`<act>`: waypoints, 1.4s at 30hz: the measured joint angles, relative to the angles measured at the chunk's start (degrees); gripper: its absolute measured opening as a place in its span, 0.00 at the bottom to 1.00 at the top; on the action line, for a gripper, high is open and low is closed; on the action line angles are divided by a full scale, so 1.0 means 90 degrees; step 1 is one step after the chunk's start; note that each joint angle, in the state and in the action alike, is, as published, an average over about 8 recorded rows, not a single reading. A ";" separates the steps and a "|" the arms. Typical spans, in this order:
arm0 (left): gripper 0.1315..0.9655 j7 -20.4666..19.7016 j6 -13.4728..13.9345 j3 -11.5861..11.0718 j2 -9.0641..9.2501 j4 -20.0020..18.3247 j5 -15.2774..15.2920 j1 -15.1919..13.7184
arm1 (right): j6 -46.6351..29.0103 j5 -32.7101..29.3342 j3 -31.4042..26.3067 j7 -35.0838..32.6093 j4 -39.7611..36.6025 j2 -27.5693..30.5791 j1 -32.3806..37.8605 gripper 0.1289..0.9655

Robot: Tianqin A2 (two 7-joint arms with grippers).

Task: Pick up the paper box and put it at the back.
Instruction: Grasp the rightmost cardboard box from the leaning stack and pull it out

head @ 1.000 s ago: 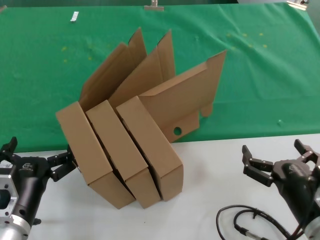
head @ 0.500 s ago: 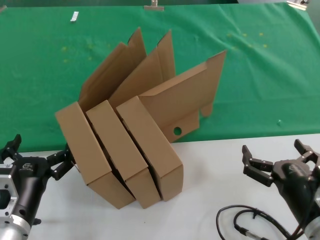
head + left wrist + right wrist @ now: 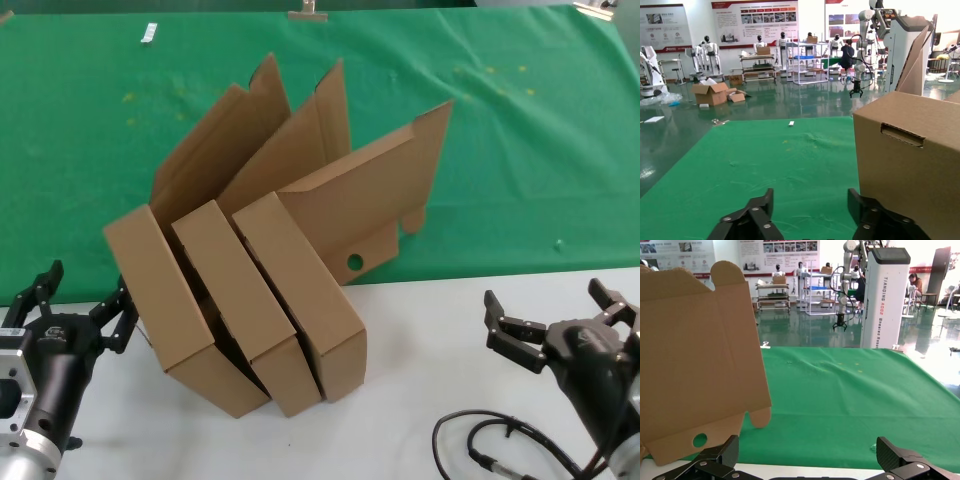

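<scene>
Three alike brown cardboard boxes stand side by side with lids raised, straddling the edge of the green cloth [image 3: 520,150]. My left gripper [image 3: 88,290] is open and empty on the left side of the leftmost paper box [image 3: 160,300], with one finger close against its side wall. In the left wrist view the gripper [image 3: 810,200] faces the cloth and the box wall [image 3: 910,160] stands beside one finger. My right gripper [image 3: 545,297] is open and empty, low over the white tabletop, well apart from the rightmost box [image 3: 305,290]. The right wrist view shows the gripper [image 3: 806,445] and that box's lid [image 3: 700,370].
The middle box [image 3: 245,300] stands with a gap between it and the leftmost box. The white tabletop [image 3: 420,340] lies in front of the cloth. A black cable [image 3: 490,440] loops by my right arm. A small white item [image 3: 149,33] and a clip [image 3: 307,12] lie at the cloth's far edge.
My left gripper's fingers have come closer together beside the leftmost box. That box has shifted slightly left and its lid has leaned left. The right arm has not moved.
</scene>
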 joint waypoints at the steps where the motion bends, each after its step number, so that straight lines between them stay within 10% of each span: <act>1: 0.56 0.0000 0.0000 0.0000 0.0000 0.0000 0.0000 0.0000 | 0.0000 0.0000 0.0000 0.0000 0.0000 0.0000 0.0000 1.00; 25: 0.09 0.0000 0.0000 0.0000 0.0000 0.0000 0.0000 0.0000 | 0.0000 0.0000 0.0000 0.0000 0.0000 0.0000 0.0000 1.00; 42: 0.02 0.0000 0.0000 0.0000 0.0000 0.0000 0.0000 0.0000 | 0.0000 0.0000 0.0000 0.0000 0.0000 0.0000 0.0000 1.00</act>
